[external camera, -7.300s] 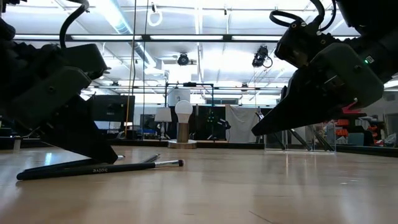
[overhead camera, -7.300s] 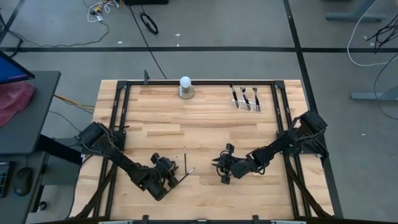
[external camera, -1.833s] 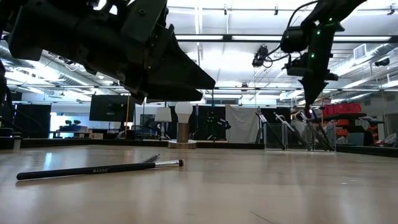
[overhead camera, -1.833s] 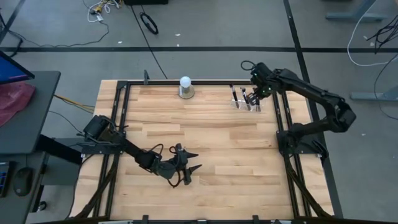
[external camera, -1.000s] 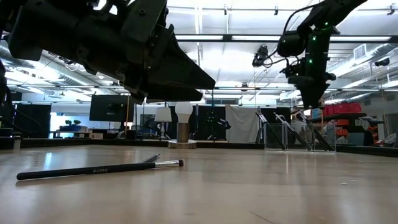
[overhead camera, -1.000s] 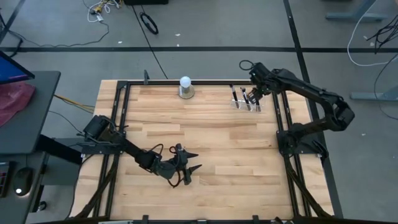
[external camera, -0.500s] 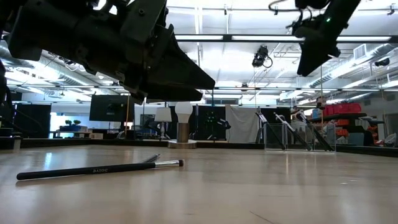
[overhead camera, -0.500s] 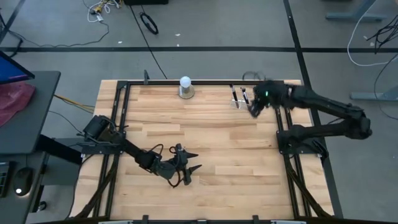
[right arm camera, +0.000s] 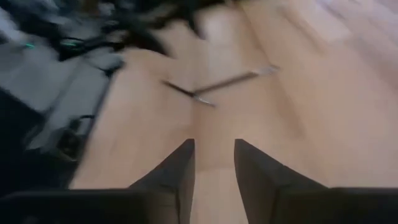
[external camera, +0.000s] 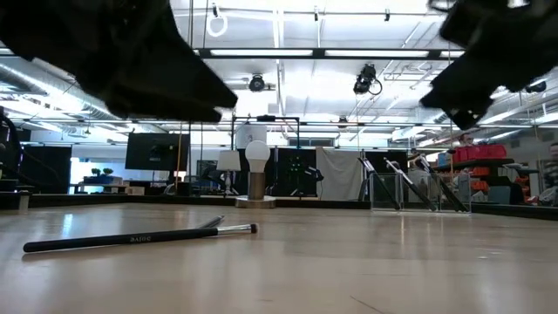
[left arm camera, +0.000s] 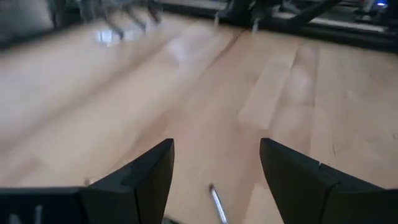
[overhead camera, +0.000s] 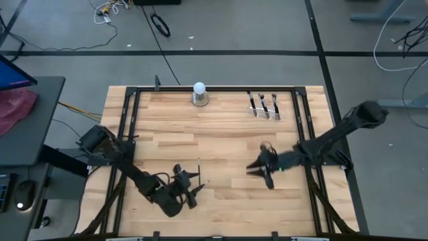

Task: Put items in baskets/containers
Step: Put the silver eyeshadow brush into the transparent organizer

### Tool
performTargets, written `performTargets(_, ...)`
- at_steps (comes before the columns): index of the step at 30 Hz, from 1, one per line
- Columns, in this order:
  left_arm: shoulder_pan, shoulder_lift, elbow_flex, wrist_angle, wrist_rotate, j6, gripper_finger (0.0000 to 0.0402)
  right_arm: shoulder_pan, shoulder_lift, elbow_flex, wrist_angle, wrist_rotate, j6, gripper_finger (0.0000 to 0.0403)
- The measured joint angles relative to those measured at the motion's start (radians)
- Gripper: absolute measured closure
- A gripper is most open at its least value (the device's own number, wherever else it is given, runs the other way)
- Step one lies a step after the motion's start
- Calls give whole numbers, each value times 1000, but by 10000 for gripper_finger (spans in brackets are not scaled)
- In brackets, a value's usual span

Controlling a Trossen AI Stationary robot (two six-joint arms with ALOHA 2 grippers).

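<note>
- Three thin dark makeup brushes [overhead camera: 264, 105] stand in the small clear plastic holder [overhead camera: 277, 115], well to the right of the white ball on its grey base [overhead camera: 199, 93].
- Two more brushes [overhead camera: 200, 175] lie on the wooden worktop [overhead camera: 227, 140], well in front of the ball.
- Left end effector [overhead camera: 192, 185] hovers there, fingers spread, empty.
- Right end effector [overhead camera: 257, 169], nearby, fingers slightly parted, holds nothing.

Three brushes [overhead camera: 264, 105] stand in the holder [overhead camera: 279, 114] at the table's [overhead camera: 227, 134] far right; two brushes [overhead camera: 200, 175] lie near-left.
</note>
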Motion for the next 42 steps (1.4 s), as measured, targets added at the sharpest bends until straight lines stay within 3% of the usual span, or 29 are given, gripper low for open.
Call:
performTargets(3, 32, 1, 18, -158, 80, -207, 159, 105, 99, -44, 238, 81, -51, 297)
performTargets(6, 84, 1, 22, -270, 186, -362, 159, 167, 189, -45, 351, 165, -96, 305)
performTargets(9, 126, 27, 23, -311, 226, -431, 159, 187, 260, -45, 439, 197, -128, 311)
performTargets(23, 199, 166, 27, -313, 199, -373, 166, 188, 333, -45, 514, 199, -178, 316)
performTargets(29, 244, 166, -9, -270, 237, -272, 205, 186, 333, -45, 538, 199, -189, 316)
performTargets(36, 289, 163, -82, -92, 258, -128, 246, 186, 333, -45, 552, 199, -197, 316)
performTargets(42, 334, 165, -87, -38, 301, -14, 302, 186, 333, -45, 560, 199, -197, 316)
